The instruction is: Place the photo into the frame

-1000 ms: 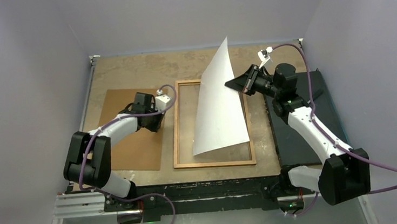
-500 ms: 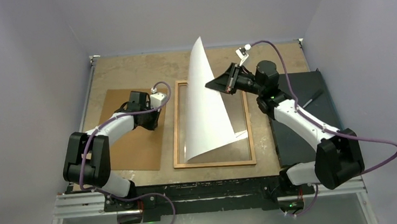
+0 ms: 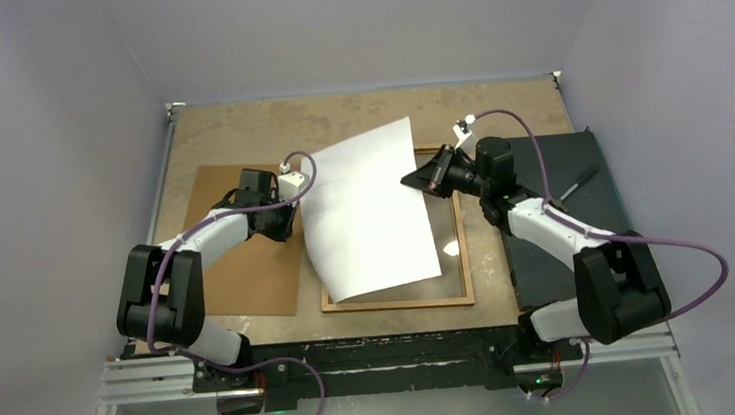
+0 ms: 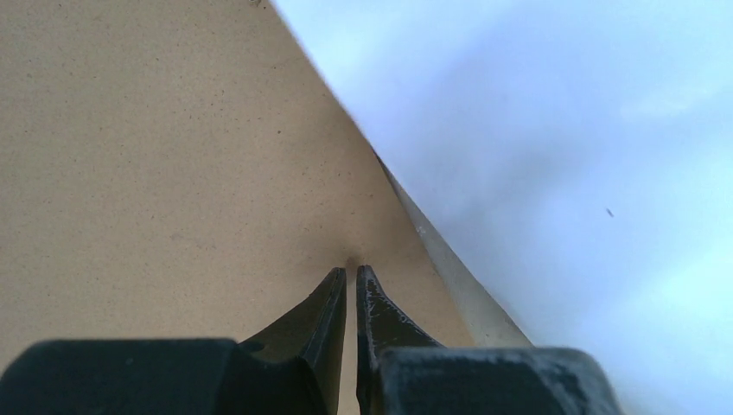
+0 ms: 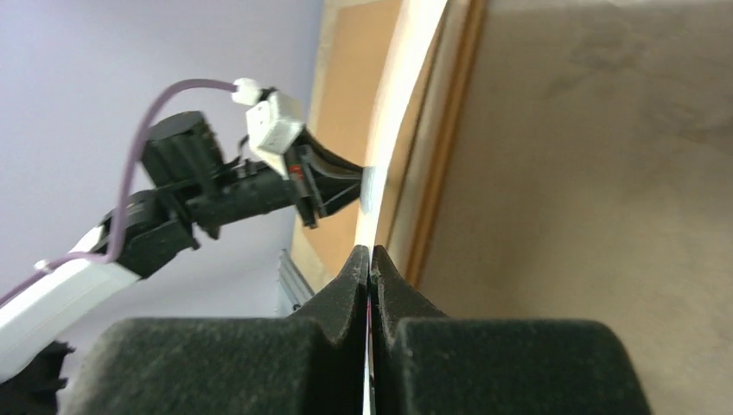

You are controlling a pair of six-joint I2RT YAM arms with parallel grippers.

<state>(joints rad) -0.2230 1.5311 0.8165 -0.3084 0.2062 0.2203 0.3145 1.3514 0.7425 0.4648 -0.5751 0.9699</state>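
Claws first: my right claw [image 3: 428,175] pinches the photo [image 3: 369,212] at its right edge. My left claw [image 3: 286,227] rests closed and empty on the board [image 3: 248,268]. The photo sags white side up, askew over the frame [image 3: 402,304], its left edge overhanging the rail. It looks light, floppy and easily creased, so I judge edge holds near corners safest, with the worktop [image 3: 236,129] taking the weight.

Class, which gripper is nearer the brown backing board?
Left. The left gripper is over the brown backing board; the right gripper, across the frame, pinches the photo.
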